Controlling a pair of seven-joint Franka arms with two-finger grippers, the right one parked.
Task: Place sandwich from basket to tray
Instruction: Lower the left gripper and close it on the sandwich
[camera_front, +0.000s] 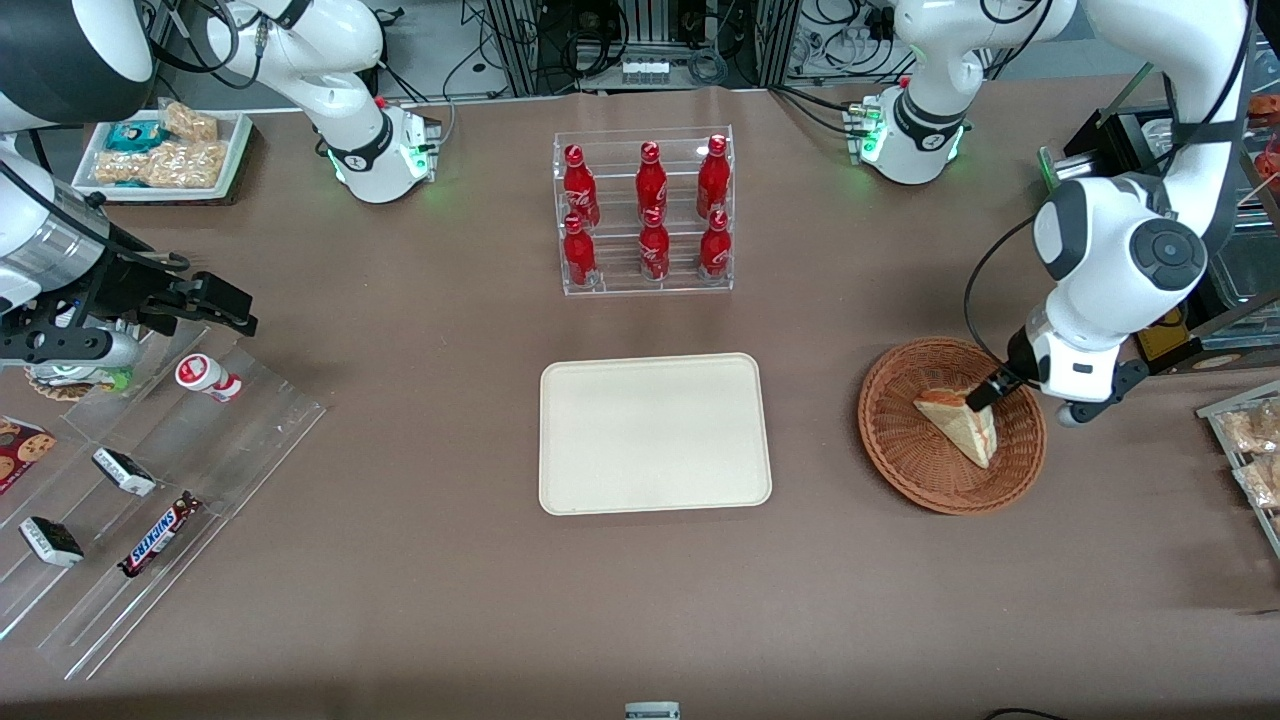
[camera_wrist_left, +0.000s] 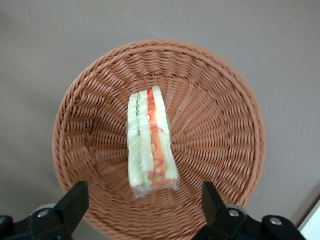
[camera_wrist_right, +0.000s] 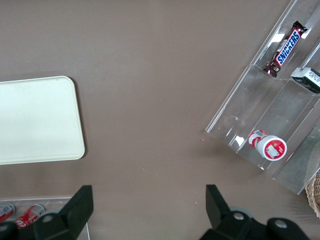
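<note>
nothing moved yet — the sandwich (camera_wrist_left: 151, 143) lies in the middle of the basket (camera_wrist_left: 95, 100), cut edge up, and the tray (camera_front: 655, 432) sits bare on the tabletop (camera_front: 400, 560), well apart from the basket toward the parked arm's end. the tool (camera_wrist_left: 145, 202) hangs high above the basket, fingers spread wide either side of the sandwich without touching — by my read the grasp, lift, carry and set-down are all left.

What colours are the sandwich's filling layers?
Red-orange and green between white bread, clearest in the left wrist view: sandwich.
</note>
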